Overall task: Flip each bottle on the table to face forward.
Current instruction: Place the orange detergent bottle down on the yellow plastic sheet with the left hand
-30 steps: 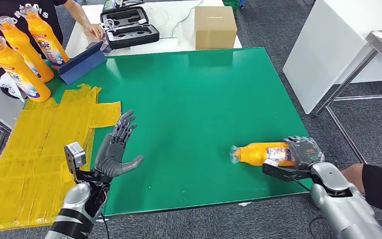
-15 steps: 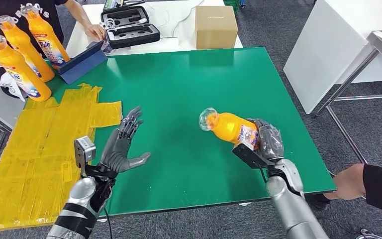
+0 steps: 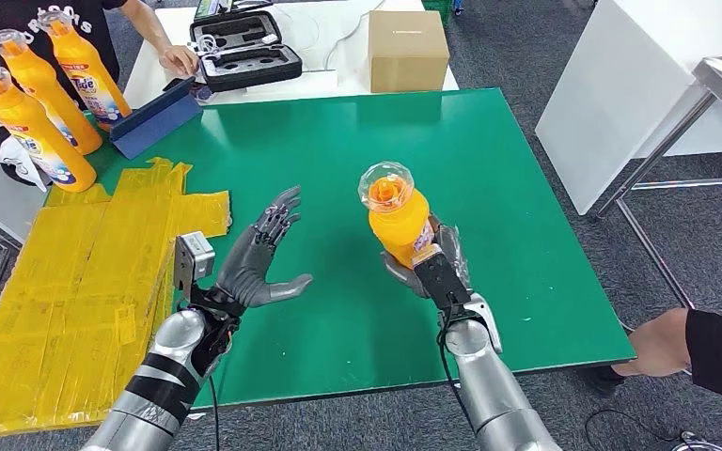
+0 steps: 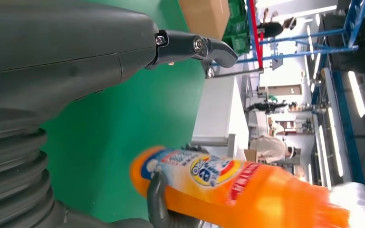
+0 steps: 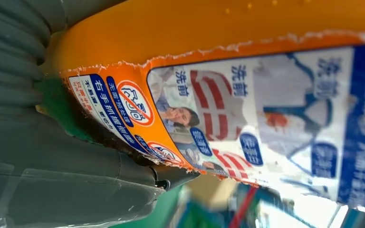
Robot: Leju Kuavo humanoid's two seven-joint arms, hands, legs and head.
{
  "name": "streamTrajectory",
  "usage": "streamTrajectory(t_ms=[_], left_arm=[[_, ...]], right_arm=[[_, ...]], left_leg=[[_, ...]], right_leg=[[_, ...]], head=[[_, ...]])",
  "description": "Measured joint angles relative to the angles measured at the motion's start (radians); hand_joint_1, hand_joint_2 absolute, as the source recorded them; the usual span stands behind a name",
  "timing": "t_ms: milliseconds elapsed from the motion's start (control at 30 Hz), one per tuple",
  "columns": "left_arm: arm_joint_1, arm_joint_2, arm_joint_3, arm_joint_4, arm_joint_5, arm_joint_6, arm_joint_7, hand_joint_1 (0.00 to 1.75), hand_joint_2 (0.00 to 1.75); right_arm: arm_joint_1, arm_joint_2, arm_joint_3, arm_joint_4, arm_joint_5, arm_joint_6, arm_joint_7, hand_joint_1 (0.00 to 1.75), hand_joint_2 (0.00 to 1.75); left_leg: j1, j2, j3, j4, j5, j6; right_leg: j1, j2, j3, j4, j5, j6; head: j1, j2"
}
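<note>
An orange detergent bottle with a clear cap is held upright above the middle of the green table, tilted slightly toward me. My right hand grips its lower body; its label fills the right wrist view. My left hand is open, palm facing the bottle, a short way to its left and apart from it. In the left wrist view the bottle shows past my thumb.
Three more orange bottles stand at the far left beside a person. A blue folder, a black case and a cardboard box lie at the table's far side. Yellow tape covers the left. Another person's hand is at the right.
My right hand lifted the bottle off the table's right front, carried it left to the middle and stood it upright. My left hand moved right and forward toward it, still open.
</note>
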Motion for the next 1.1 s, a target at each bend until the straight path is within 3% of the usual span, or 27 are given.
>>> streamTrajectory(t_ms=[100,233,600,1100], left_arm=[[-0.021,-0.011,-0.012,0.032,0.007,-0.009,-0.008,0.00,1.75],[-0.044,-0.027,-0.023,0.065,0.017,-0.015,-0.015,0.00,1.75],[-0.063,-0.050,-0.041,0.094,0.030,-0.016,-0.025,0.00,1.75],[-0.062,-0.053,-0.066,0.085,0.030,0.010,-0.031,0.00,1.75]], right_arm=[[-0.010,0.034,0.001,0.015,-0.130,0.154,-0.019,1.75,1.75],[-0.033,0.074,0.018,0.048,-0.181,0.233,-0.025,1.75,1.75],[-0.062,0.134,0.097,0.114,-0.164,0.217,-0.025,1.75,1.75],[-0.064,0.141,0.166,0.175,-0.162,0.187,-0.020,1.75,1.75]], left_leg=[[0.000,0.000,0.000,0.000,0.000,0.000],[0.000,0.000,0.000,0.000,0.000,0.000],[0.000,0.000,0.000,0.000,0.000,0.000],[0.000,0.000,0.000,0.000,0.000,0.000]], right_leg=[[0.000,0.000,0.000,0.000,0.000,0.000],[0.000,0.000,0.000,0.000,0.000,0.000],[0.000,0.000,0.000,0.000,0.000,0.000],[0.000,0.000,-0.001,0.000,0.000,0.000]], head=[[0.000,0.000],[0.000,0.000],[0.000,0.000],[0.000,0.000]])
